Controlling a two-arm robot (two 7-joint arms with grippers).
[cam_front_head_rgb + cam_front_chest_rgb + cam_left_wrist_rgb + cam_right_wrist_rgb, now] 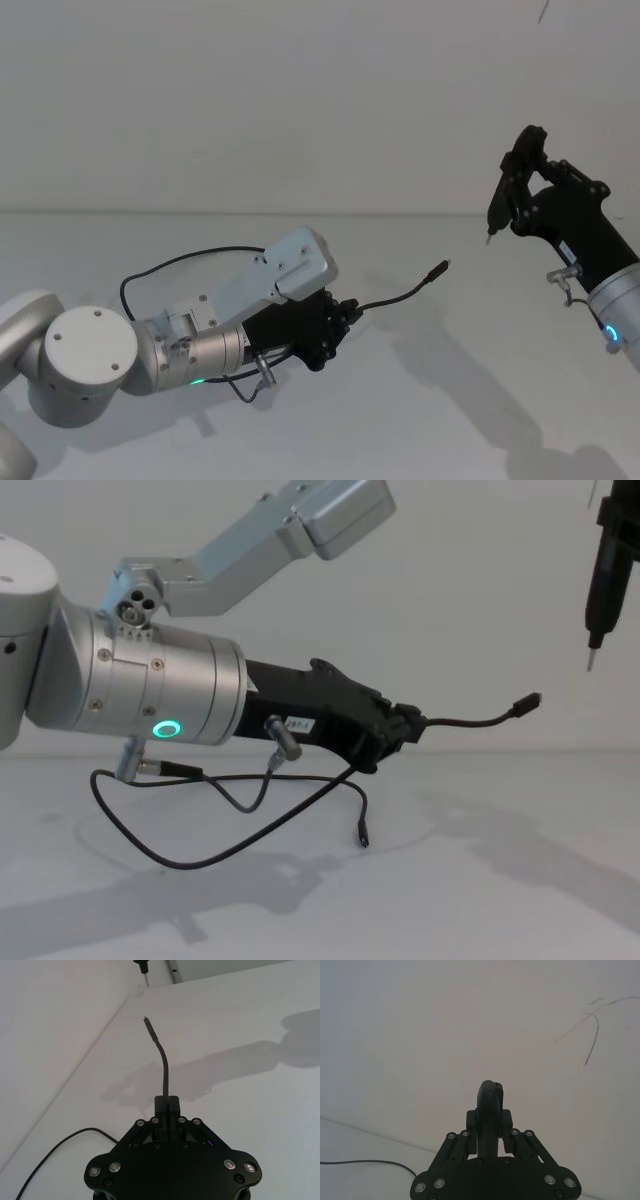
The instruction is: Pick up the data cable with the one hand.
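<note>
The white bench (480,400) spreads across the lower half of the head view, up to a pale wall. The left arm (150,690), a fat silver cylinder with a green glowing ring, enters that view at 8 o'clock and reaches toward the centre. The right arm (620,300) rises from the 4 o'clock corner, and the right tool (520,195) is held high at 2 o'clock, well apart from the left one.

The left tool (345,315), black and clamp-like, lies low over the middle of the bench. Its fingers (167,1105) are pressed together on the data cable (405,295), with no gap showing beyond the cord's own thickness.

From that grip a short stretch of cable arches out toward 2 o'clock and ends in a small black plug (438,268) held in the air. In the chest view the rest of the cable hangs under the arm in a long loop, with the other plug (362,835) dangling toward 6 o'clock. Whether the bottom of the loop touches the bench I cannot tell.

The right tool is closed around a slim black implement (603,570) that stands upright with its metal tip pointing to 6 o'clock. A short grey lead (283,736) with a silver plug juts from the left wrist.
</note>
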